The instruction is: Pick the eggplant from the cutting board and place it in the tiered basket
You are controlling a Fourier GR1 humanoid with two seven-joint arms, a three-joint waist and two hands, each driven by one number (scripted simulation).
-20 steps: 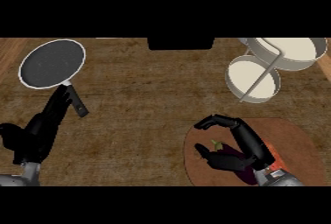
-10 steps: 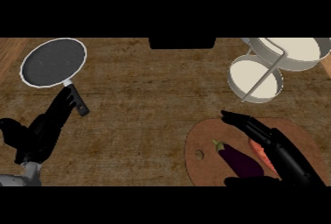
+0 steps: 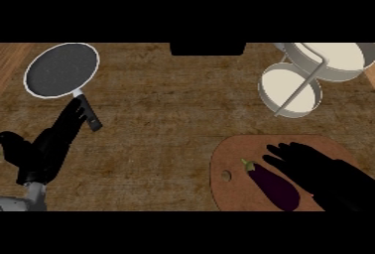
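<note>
Start at the left: your left hand (image 3: pixel 45 149) rests open at the view's left side, fingers stretched up toward the handle of the frying pan (image 3: pixel 61 69), and it sits much as it did a second ago. That hand has no part in this step.

Toward the lower right, the cutting board (image 3: pixel 234 161) carries the eggplant (image 3: pixel 275 187), lying at a slant with its stem end pointing up and left. A second ago your right hand covered that spot with curled fingers and the eggplant barely showed. Now it lies in plain sight, not lifted.

Your right hand (image 3: pixel 315 168) has shifted to the eggplant's right side. Its fingers are stretched out and apart, pointing up and left along the board, just beside the eggplant; nothing is held.

So, in my judgement, the pick is not yet made. You would need to bring the fingers round the eggplant's body before lifting.

The tiered basket (image 3: pixel 311 74) waits at the upper right, well apart from the board.
</note>
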